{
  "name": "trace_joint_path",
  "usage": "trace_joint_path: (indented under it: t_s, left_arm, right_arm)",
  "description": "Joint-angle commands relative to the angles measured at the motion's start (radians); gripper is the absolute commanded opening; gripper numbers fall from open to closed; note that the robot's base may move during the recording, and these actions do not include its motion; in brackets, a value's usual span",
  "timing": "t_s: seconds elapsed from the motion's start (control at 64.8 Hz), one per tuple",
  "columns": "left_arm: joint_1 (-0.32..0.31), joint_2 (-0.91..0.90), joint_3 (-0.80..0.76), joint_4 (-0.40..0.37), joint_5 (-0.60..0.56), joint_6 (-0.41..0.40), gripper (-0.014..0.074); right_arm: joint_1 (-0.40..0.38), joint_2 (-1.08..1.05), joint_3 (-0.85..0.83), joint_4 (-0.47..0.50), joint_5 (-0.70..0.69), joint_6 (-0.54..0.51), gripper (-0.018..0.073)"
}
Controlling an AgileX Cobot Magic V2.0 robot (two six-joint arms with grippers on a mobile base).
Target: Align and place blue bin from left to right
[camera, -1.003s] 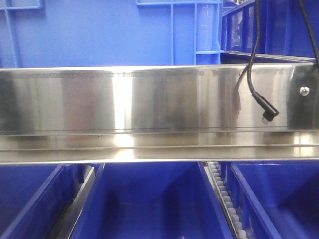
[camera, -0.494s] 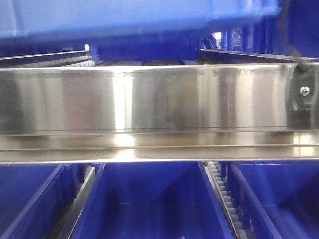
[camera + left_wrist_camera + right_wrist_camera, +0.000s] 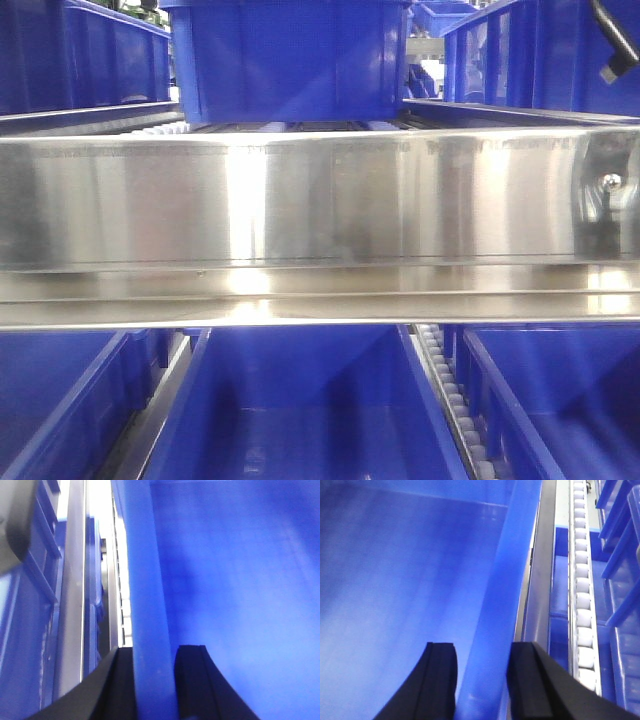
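Front view: the blue bin (image 3: 290,60) I hold is lifted up out of view; another sits farther back behind the steel rail (image 3: 320,200), above its middle. My grippers don't show here. Left wrist: my left gripper (image 3: 154,655) pinches the bin's rim wall. Right wrist: my right gripper (image 3: 482,652) pinches the opposite rim, but the bin's alignment with the rail can't be seen. I judge I'm holding it raised. Next I should square it to the rail, then release.

At the bottom of each wrist view, the left gripper (image 3: 156,652) and the right gripper (image 3: 481,649) reach up the frame, black jaws clamped on either side of a wall of the blue bin (image 3: 240,580).
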Motion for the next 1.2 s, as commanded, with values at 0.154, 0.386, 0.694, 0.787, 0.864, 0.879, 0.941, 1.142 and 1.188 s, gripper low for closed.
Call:
trace_joint_path:
  t_s: [0.154,0.386,0.694,0.787,0.864,0.879,0.941,1.142,1.188]
  left_arm:
    - [-0.015,-0.029,-0.025,-0.025,-0.096,-0.006,-0.0010]
    - [-0.015,-0.029,-0.025,-0.023,-0.096,-0.006,-0.0010]
    - [-0.015,-0.029,-0.025,-0.023,-0.096,-0.006,-0.0010]
    - [-0.015,-0.029,-0.025,-0.023,-0.096,-0.006,-0.0010]
    - [-0.015,-0.029,-0.025,-0.023,-0.096,-0.006,-0.0010]
    - [-0.015,-0.029,-0.025,-0.023,-0.096,-0.006,-0.0010]
    - [-0.015,-0.029,-0.025,-0.023,-0.096,-0.006,-0.0010]
    - [-0.015,-0.029,-0.025,-0.023,-0.096,-0.006,-0.0010]
    - [-0.015,-0.029,-0.025,-0.023,-0.096,-0.006,-0.0010]
  right_arm:
    - [0.007,-0.011,-0.012,-0.011,-0.068,0.019,-0.0079]
    - [0.007,-0.011,-0.012,-0.011,-0.068,0.019,-0.0079]
    - [0.007,-0.011,-0.012,-0.011,-0.068,0.019,-0.0079]
    - [0.007,-0.011,-0.012,-0.011,-0.068,0.019,-0.0079]
    - [0.007,-0.011,-0.012,-0.011,-0.068,0.019,-0.0079]
    - [0.007,-0.011,-0.012,-0.011,-0.069,0.019,-0.0079]
    - [0.007,-0.011,-0.012,-0.011,-0.084,0.019,-0.0079]
    - [0.007,-0.011,-0.012,-0.011,-0.143,0.019,-0.0079]
    - [0.007,-0.011,-0.012,-0.011,-0.151,0.019,-0.0079]
